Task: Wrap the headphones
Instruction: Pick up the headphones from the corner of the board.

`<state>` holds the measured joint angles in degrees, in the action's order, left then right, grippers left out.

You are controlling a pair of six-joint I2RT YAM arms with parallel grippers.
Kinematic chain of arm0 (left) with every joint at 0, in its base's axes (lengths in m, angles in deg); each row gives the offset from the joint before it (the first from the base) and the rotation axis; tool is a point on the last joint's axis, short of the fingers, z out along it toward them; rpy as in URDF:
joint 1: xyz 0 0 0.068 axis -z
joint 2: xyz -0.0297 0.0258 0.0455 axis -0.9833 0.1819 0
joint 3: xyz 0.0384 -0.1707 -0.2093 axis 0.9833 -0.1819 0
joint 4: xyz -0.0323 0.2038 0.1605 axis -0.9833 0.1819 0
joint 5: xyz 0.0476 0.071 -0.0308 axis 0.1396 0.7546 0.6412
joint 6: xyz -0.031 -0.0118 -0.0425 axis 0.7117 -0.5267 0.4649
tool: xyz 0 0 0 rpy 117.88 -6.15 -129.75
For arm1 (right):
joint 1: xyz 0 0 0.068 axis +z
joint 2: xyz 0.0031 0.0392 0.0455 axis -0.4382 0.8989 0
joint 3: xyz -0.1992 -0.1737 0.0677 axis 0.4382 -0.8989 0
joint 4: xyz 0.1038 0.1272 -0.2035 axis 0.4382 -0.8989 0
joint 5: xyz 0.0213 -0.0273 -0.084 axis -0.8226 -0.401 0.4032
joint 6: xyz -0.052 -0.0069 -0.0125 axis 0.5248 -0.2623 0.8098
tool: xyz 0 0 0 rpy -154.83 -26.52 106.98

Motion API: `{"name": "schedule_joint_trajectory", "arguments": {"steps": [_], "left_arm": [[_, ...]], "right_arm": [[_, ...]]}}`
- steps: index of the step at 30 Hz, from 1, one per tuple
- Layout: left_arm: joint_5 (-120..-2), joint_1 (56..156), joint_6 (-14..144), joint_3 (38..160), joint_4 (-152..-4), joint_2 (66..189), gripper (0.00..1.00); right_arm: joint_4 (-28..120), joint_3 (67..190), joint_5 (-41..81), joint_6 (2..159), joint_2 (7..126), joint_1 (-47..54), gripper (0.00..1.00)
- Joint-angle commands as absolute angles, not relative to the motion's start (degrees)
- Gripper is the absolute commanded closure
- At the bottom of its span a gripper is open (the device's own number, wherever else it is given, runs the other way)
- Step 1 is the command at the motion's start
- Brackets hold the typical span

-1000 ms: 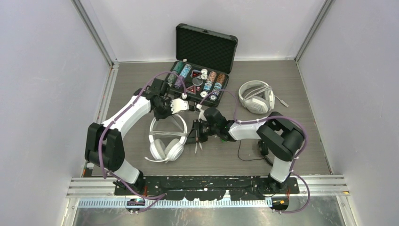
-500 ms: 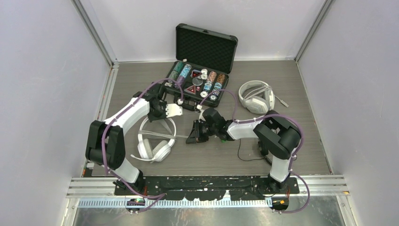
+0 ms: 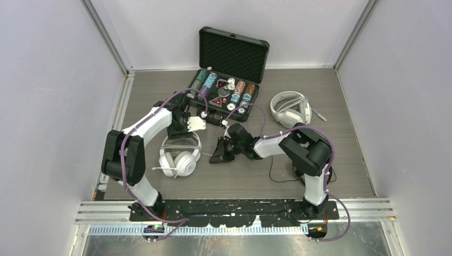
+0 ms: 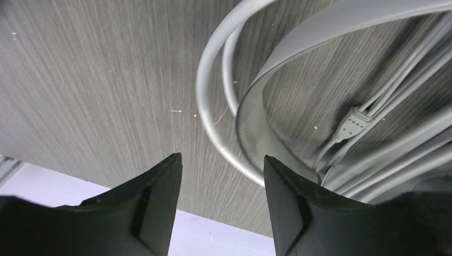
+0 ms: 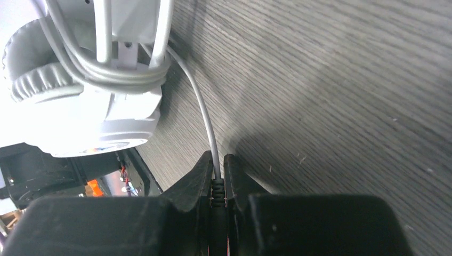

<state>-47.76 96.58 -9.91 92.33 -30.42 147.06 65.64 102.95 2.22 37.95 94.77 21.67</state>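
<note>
A white pair of headphones (image 3: 178,158) lies on the table left of centre, its grey cable wound round the ear-cup yoke (image 5: 114,69). My left gripper (image 3: 186,129) hovers open over its headband (image 4: 330,24), and nothing is between the fingers (image 4: 221,157). My right gripper (image 3: 217,152) is shut on the cable's plug (image 5: 217,186), and the loose cable (image 5: 205,120) runs from it to the ear cup (image 5: 80,114). A second white pair of headphones (image 3: 290,109) lies at the back right. A thin black cable (image 3: 275,178) shows beside the right arm.
An open black case (image 3: 233,50) with poker chips stands at the back centre, just beyond both grippers. Enclosure walls close in the table on the left, right and back. The right arm's elbow (image 3: 309,152) lies low over the table's right half.
My left gripper has opened and let go of the headband. The white headphones have shifted left and now lie flat. My right gripper has tipped over, still on the plug.
</note>
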Motion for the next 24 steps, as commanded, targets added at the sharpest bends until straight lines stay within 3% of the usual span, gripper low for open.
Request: {"name": "schedule_joint_trajectory", "arguments": {"steps": [1, 8, 13, 16, 17, 18, 24], "left_arm": [[-48.5, 96.0, -8.6, 96.2, -28.9, 146.3, 0.37], [-56.9, 96.0, -3.1, 100.6, -26.1, 141.9, 0.3], [-58.6, 96.3, 3.9, 105.0, -25.2, 139.6, 0.28], [-58.2, 97.7, 10.1, 108.6, -25.1, 138.6, 0.18], [-58.0, 98.3, 11.8, 109.5, -25.5, 138.1, 0.04], [-57.2, 99.0, 13.7, 110.2, -26.3, 137.6, 0.01], [-53.1, 101.0, 33.6, 113.0, -32.5, 134.2, 0.0]], "right_arm": [[66.5, 105.3, 4.3, 38.0, 96.1, 21.9, 0.87], [65.7, 106.2, 5.0, 38.3, 96.3, 21.9, 0.86], [62.3, 107.0, 5.5, 38.5, 95.0, 21.9, 0.73], [58.7, 107.0, 6.9, 38.5, 92.0, 21.9, 0.68], [56.9, 107.1, 7.7, 38.4, 90.9, 21.9, 0.67], [53.8, 107.3, 8.7, 38.2, 89.7, 21.8, 0.66], [42.8, 106.0, 14.3, 34.6, 81.6, 21.8, 0.55]]}}
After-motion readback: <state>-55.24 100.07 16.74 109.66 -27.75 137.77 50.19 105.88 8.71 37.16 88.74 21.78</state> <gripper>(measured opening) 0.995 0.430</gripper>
